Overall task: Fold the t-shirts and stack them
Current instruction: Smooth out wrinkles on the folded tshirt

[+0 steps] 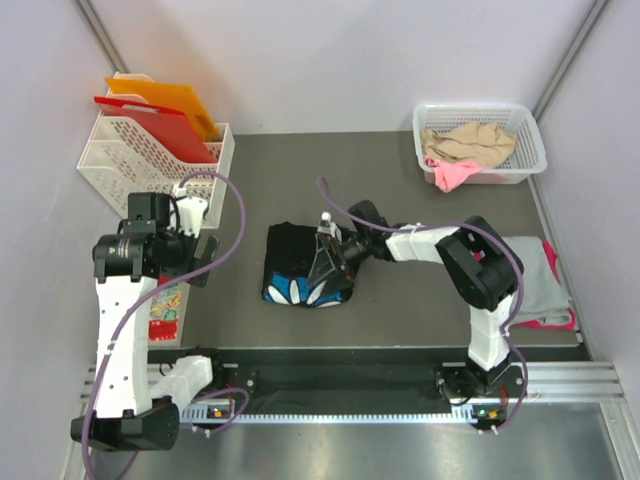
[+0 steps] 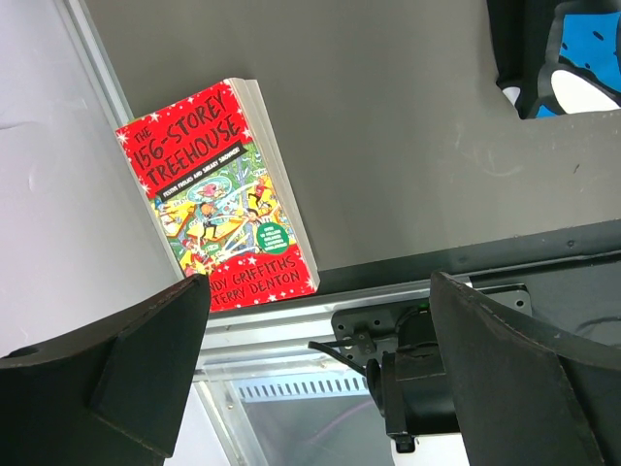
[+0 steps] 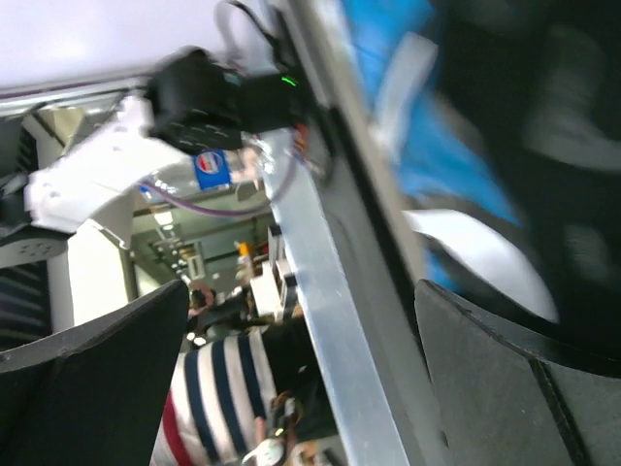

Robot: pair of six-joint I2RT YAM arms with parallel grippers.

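Observation:
The black t-shirt (image 1: 295,258) lies folded in the middle of the table, its blue and white daisy print at the near edge. My right gripper (image 1: 326,268) is open, fingers spread over the shirt's right part; the right wrist view shows the blurred print (image 3: 456,146) beside the open jaws (image 3: 301,291), with nothing between them. My left gripper (image 1: 205,255) is open and empty, held above the table's left side; its wrist view (image 2: 320,291) shows a corner of the black shirt (image 2: 529,49). A grey shirt (image 1: 535,275) lies over a magenta one (image 1: 552,322) at right. Beige (image 1: 468,143) and pink (image 1: 450,175) shirts lie in a basket.
A white basket (image 1: 530,140) stands at the back right. A white file rack (image 1: 150,160) with red and orange folders stands at the back left. A red book (image 2: 218,194) lies at the near left, also seen from above (image 1: 168,312). The rail runs along the near edge.

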